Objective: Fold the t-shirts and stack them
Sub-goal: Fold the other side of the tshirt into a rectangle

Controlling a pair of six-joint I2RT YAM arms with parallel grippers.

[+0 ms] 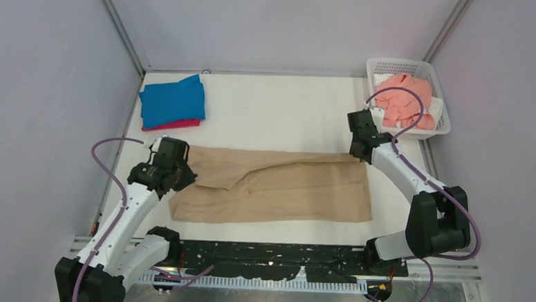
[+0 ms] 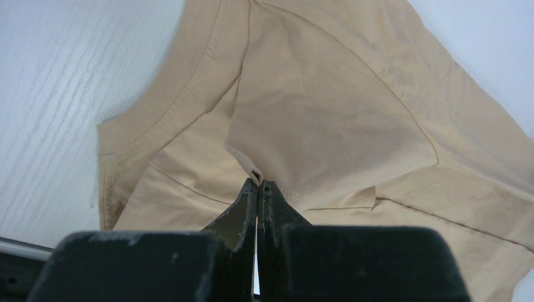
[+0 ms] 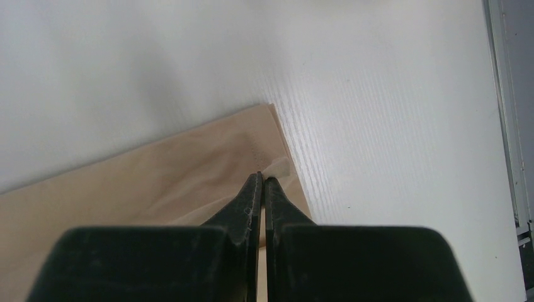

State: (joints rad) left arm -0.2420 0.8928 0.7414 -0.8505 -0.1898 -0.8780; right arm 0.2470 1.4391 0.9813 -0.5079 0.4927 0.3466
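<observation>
The tan-beige t-shirt (image 1: 277, 186) lies spread across the middle of the table, part folded along its length. My left gripper (image 1: 180, 166) is shut on a fold of it at its left end; the left wrist view shows the fingertips (image 2: 259, 184) pinching the cloth (image 2: 327, 107). My right gripper (image 1: 359, 154) is shut on the shirt's far right corner (image 3: 277, 165). The bright blue t-shirt (image 1: 173, 101) lies folded on the magenta-red t-shirt (image 1: 180, 125) at the back left. The salmon pink t-shirt (image 1: 406, 99) lies crumpled in the basket.
A white mesh basket (image 1: 441, 122) stands at the back right corner of the table. Grey walls and metal frame posts enclose the table (image 1: 288, 110). A black perforated strip (image 1: 280, 262) runs along the near edge between the arm bases.
</observation>
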